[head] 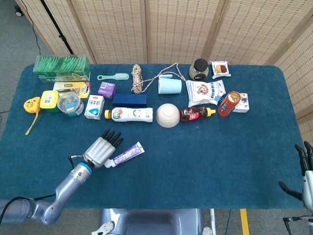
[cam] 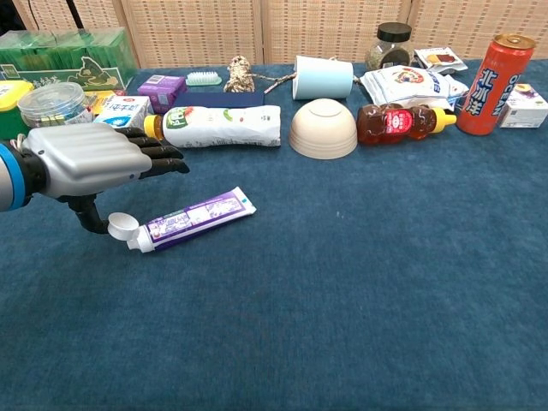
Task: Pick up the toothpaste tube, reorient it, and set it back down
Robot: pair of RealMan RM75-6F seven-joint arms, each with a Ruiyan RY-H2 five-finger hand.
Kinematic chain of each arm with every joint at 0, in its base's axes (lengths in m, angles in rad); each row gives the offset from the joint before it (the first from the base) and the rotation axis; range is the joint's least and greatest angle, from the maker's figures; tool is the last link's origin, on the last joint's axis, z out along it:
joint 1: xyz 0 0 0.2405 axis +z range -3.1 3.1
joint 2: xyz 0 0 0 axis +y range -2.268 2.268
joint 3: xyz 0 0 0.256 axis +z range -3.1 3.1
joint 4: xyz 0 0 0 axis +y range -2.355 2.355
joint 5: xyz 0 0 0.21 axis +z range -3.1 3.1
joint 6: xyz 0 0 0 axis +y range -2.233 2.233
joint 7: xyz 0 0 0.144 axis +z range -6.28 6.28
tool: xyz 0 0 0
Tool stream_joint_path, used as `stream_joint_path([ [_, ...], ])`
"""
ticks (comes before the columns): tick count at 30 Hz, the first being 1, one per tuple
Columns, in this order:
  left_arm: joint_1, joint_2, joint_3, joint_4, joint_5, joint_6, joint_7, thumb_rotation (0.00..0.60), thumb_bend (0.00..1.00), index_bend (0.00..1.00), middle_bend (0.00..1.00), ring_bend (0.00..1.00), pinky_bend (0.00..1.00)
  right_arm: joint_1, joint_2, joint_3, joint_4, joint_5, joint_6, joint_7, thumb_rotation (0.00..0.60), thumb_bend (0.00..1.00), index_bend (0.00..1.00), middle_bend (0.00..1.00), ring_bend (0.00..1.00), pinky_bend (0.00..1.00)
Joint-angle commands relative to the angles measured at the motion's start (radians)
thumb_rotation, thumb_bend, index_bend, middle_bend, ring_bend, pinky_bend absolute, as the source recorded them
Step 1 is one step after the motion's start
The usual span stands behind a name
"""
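The purple and white toothpaste tube (head: 126,154) (cam: 193,218) lies flat on the blue tablecloth, white cap toward the robot's left and crimped end pointing right and slightly away. My left hand (head: 101,149) (cam: 86,163) hovers just left of the cap, fingers stretched out and apart, holding nothing; its thumb hangs down close behind the cap. My right hand (head: 304,172) shows only at the lower right corner of the head view, off the table's right edge, fingers spread and empty.
A row of items stands behind the tube: a white bottle lying down (cam: 218,125), an upturned bowl (cam: 323,128), a honey bottle (cam: 398,122), a red can (cam: 489,72), a light blue cup (cam: 324,77). Boxes and a tub (cam: 53,103) crowd the far left.
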Motion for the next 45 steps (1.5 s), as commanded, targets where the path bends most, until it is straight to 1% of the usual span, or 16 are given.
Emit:
stream_joint_path([
  [1, 0.001, -0.018, -0.002, 0.013, -0.002, -0.002, 0.003, 0.6, 0.28, 0.0, 0.0, 0.0, 0.0, -0.001, -0.001, 0.0, 0.0, 0.001, 0.001, 0.0, 0.6, 0.0, 0.0, 0.0, 0.0, 0.0],
  [8, 0.003, -0.059, -0.02, 0.012, 0.035, 0.01, -0.01, 0.6, 0.28, 0.0, 0.0, 0.0, 0.0, -0.004, 0.001, 0.0, 0.002, 0.003, 0.004, 0.003, 0.6, 0.0, 0.0, 0.0, 0.0, 0.0],
  [13, -0.006, -0.083, -0.043, -0.003, 0.055, 0.017, -0.005, 0.6, 0.28, 0.0, 0.0, 0.0, 0.0, -0.01, 0.003, -0.001, 0.005, 0.004, 0.011, 0.011, 0.6, 0.0, 0.0, 0.0, 0.0, 0.0],
  [25, -0.063, -0.168, -0.108, -0.017, 0.032, -0.016, 0.023, 0.6, 0.28, 0.0, 0.0, 0.0, 0.0, -0.025, 0.008, -0.003, 0.008, 0.004, 0.03, 0.02, 0.6, 0.0, 0.0, 0.0, 0.0, 0.0],
  [33, -0.099, -0.248, -0.164, 0.037, -0.013, -0.036, 0.006, 0.6, 0.28, 0.0, 0.0, 0.0, 0.0, -0.024, 0.009, -0.002, 0.004, 0.002, 0.029, 0.016, 0.6, 0.0, 0.0, 0.0, 0.0, 0.0],
  [37, -0.109, -0.241, -0.176, 0.051, -0.015, -0.052, -0.018, 0.6, 0.28, 0.0, 0.0, 0.0, 0.0, -0.024, 0.01, -0.002, 0.0, 0.001, 0.028, 0.011, 0.6, 0.0, 0.0, 0.0, 0.0, 0.0],
  [42, -0.114, -0.196, -0.175, 0.061, 0.021, -0.106, -0.091, 0.6, 0.28, 0.0, 0.0, 0.0, 0.0, -0.024, 0.007, -0.002, 0.001, 0.004, 0.026, 0.01, 0.6, 0.0, 0.0, 0.0, 0.0, 0.0],
  [45, -0.116, -0.166, -0.18, 0.064, 0.046, -0.159, -0.172, 0.6, 0.28, 0.0, 0.0, 0.0, 0.0, -0.024, 0.007, -0.001, 0.001, 0.004, 0.027, 0.008, 0.6, 0.0, 0.0, 0.0, 0.0, 0.0],
])
